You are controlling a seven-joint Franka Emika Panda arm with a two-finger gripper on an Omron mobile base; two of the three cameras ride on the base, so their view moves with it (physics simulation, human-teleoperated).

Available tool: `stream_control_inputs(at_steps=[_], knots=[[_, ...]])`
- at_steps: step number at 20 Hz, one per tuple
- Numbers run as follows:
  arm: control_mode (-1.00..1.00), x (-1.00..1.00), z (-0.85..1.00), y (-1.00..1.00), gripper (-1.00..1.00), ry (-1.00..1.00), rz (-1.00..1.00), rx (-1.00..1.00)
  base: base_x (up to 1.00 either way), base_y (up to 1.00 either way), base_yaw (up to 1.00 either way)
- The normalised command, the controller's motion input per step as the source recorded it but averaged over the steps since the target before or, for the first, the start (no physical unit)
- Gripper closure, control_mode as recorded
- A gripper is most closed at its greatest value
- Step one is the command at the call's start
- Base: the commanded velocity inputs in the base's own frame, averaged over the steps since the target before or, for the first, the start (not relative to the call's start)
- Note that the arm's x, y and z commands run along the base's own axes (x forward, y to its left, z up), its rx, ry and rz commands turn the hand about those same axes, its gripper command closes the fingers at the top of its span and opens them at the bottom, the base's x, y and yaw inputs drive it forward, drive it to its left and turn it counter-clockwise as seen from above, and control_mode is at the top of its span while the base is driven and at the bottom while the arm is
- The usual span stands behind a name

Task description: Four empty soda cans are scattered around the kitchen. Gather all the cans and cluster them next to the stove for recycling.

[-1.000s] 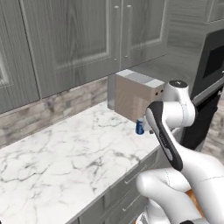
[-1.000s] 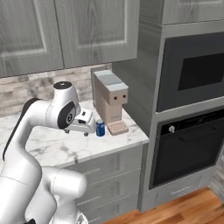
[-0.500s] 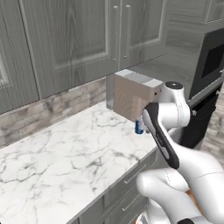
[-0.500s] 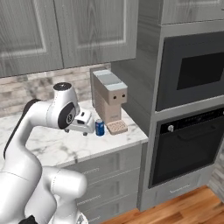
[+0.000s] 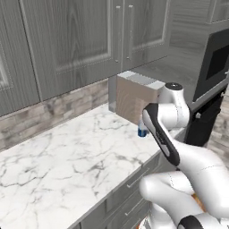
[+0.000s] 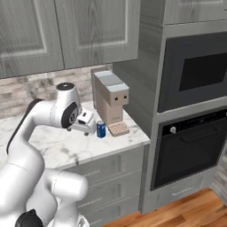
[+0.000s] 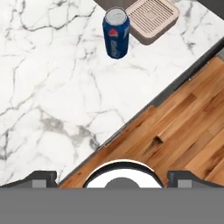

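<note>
My pincer [image 7: 112, 175] spread wide, nothing between tips, hovering above counter [image 7: 52, 87] near front edge. Blue soda can [image 7: 116, 33] stands upright on marble, silvery top up, just beside tan drip tray [image 7: 151, 17] of coffee machine [image 6: 110, 97] (tray and can close, contact unclear). From right base view, can [image 6: 101, 129] sits near counter's right end, short of front edge, just ahead of my hand. Wall oven [image 6: 190, 150] beyond counter end.
</note>
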Motion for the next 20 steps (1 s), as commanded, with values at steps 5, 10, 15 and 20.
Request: stream_control_inputs(at_steps=[5, 10, 15, 20], knots=[[-1.0, 0.35, -0.05, 0.0, -1.0, 0.0, -0.05, 0.02, 0.0, 0.0, 0.0], [-1.0, 0.47, -0.18, -0.03, -1.0, 0.0, -0.07, 0.0, 0.0, 0.0, 0.0], [-1.0, 0.34, -0.13, -0.06, -1.0, 0.01, -0.05, 0.0, 0.0, 0.0, 0.0], [-1.0, 0.27, -0.03, -0.06, -1.0, 0.02, -0.05, 0.0, 0.0, 0.0, 0.0]])
